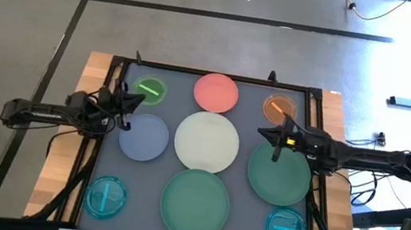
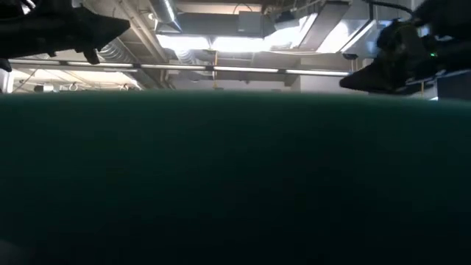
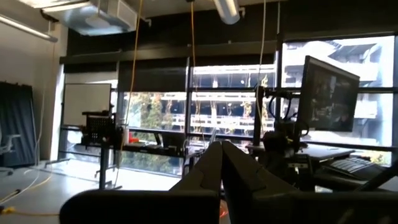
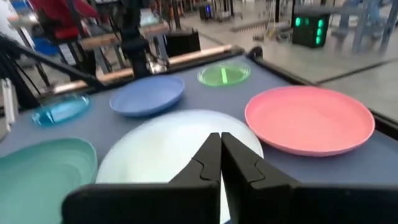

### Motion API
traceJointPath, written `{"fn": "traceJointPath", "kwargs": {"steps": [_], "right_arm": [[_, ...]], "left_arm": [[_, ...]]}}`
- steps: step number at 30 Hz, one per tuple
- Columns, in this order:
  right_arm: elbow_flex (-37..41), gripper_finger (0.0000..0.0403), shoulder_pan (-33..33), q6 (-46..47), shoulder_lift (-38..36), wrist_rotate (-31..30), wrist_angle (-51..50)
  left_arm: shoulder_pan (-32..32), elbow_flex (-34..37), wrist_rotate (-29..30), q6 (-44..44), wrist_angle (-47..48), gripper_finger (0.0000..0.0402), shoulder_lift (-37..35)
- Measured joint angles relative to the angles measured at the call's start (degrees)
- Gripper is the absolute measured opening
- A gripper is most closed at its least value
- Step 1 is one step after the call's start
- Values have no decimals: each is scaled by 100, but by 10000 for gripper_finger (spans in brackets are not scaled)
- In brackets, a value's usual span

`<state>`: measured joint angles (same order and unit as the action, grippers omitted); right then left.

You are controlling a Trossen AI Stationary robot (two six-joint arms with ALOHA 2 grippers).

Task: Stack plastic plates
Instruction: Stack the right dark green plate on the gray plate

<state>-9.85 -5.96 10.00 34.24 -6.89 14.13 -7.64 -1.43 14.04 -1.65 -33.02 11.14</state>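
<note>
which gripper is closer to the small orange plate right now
Right. The right gripper sits just beside the orange plate, while the left gripper is across the table by the small green plate.

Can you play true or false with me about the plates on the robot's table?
1. The pink plate sits on top of the cream plate. False: they lie side by side, nothing stacked.
2. Both cyan plates are in the near corners. True.
3. The right gripper holds the orange plate. False: its fingers are shut on nothing.
4. There are two big green plates. True.
5. The left gripper is wide open. False: it is shut.
</note>
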Motion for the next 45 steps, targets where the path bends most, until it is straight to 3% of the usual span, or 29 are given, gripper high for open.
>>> {"fn": "traceJointPath", "kwargs": {"steps": [9,16,22,27,30,34,40,45], "right_arm": [[-509,3,7,-147,1285,400,-39],[-943,3,547,-260,1933,500,-230],[-2125,3,848,-295,2212,406,-2460],[-3133,9,857,-295,2455,-193,-4571],[-3379,41,857,-284,2617,-392,-5368],[-3440,106,857,-333,2806,-230,-5999],[-3440,195,857,-956,3123,-445,-5950],[-3440,230,855,-1405,3496,-450,-5932]], "left_arm": [[31,-328,0,190,-2,0,701],[31,-583,3,396,38,0,1482],[68,-807,-119,663,41,0,2022],[166,-985,-131,496,38,0,2239],[162,-1075,-107,413,38,0,2268],[167,-1151,-151,455,-12,0,2265],[212,-1152,-129,452,1,0,2266],[210,-1152,-126,464,54,0,2266]]}}
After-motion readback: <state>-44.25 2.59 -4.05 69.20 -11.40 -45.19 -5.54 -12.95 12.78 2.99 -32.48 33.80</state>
